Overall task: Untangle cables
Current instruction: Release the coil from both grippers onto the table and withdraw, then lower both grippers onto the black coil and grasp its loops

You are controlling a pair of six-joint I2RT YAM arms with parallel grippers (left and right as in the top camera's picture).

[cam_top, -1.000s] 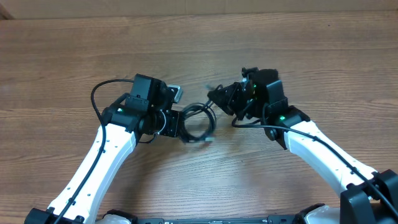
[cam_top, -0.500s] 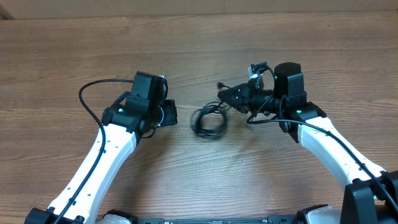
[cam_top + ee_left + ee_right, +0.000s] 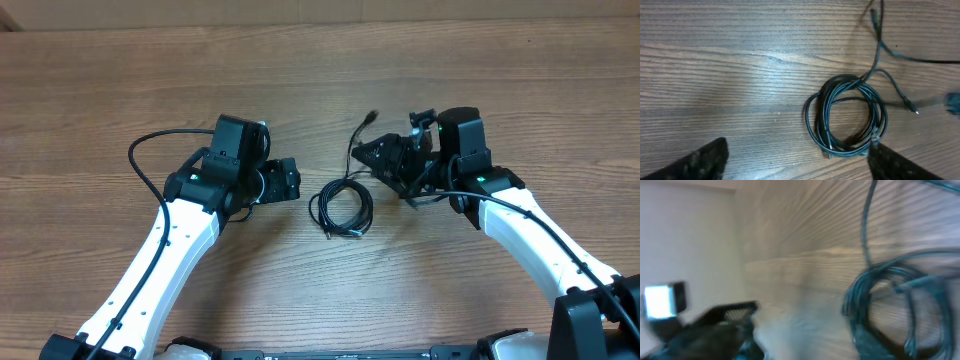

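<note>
While the cables (image 3: 342,208) lie wound in one small coil at the middle of the overhead view, with loose tails straying to the upper right, the untangling looks barely begun: every loop has yet to be drawn apart. The coil rests on the worktop (image 3: 120,80), just right of the left fingers (image 3: 702,160), which stand wide apart and hold nothing. The right fingers (image 3: 380,158) sit just upper right of the coil, and they are apart.
</note>
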